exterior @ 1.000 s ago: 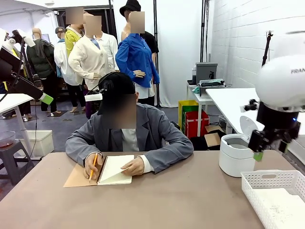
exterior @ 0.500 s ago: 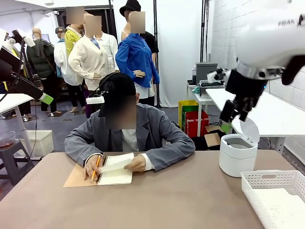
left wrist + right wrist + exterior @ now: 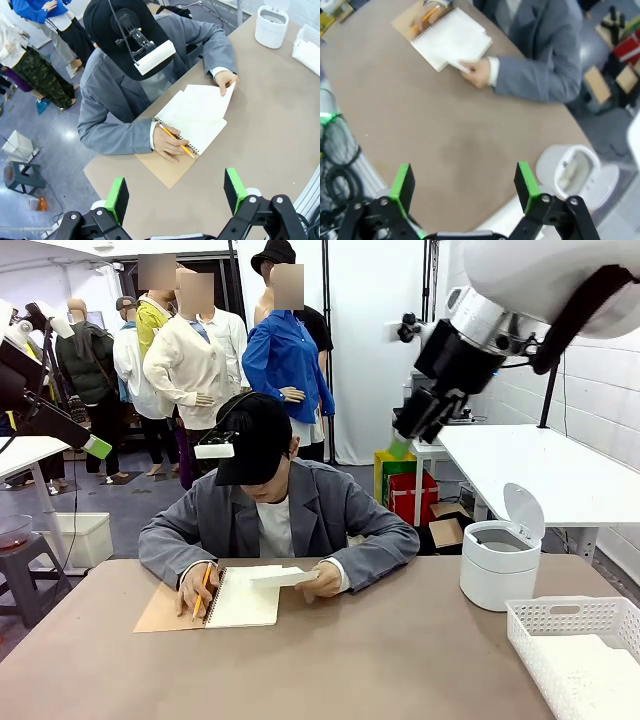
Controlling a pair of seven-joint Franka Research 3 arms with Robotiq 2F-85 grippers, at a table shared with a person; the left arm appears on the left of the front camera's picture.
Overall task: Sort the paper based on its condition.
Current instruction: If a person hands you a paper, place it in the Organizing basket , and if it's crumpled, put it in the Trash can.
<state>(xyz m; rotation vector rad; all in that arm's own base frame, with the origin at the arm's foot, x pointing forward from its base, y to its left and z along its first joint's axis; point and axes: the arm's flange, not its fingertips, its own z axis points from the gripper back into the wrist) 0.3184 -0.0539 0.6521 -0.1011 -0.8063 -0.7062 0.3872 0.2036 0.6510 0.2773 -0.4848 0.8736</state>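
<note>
A white sheet of paper [image 3: 277, 575] is held up by its right edge in the person's hand [image 3: 322, 585] at the far left of the worktop [image 3: 380, 660], just above the open notebook [image 3: 243, 608]. Its left edge is out over the page, clear of the spiral, which runs near to far, and its other edge is pointed right. A pencil [image 3: 200, 585] is gripped in the other hand [image 3: 188, 600]. The right claw [image 3: 402, 446] is seen high above the worktop's far right, released and empty. The left claw [image 3: 175, 192] is likewise spread wide, with nothing between its pads.
</note>
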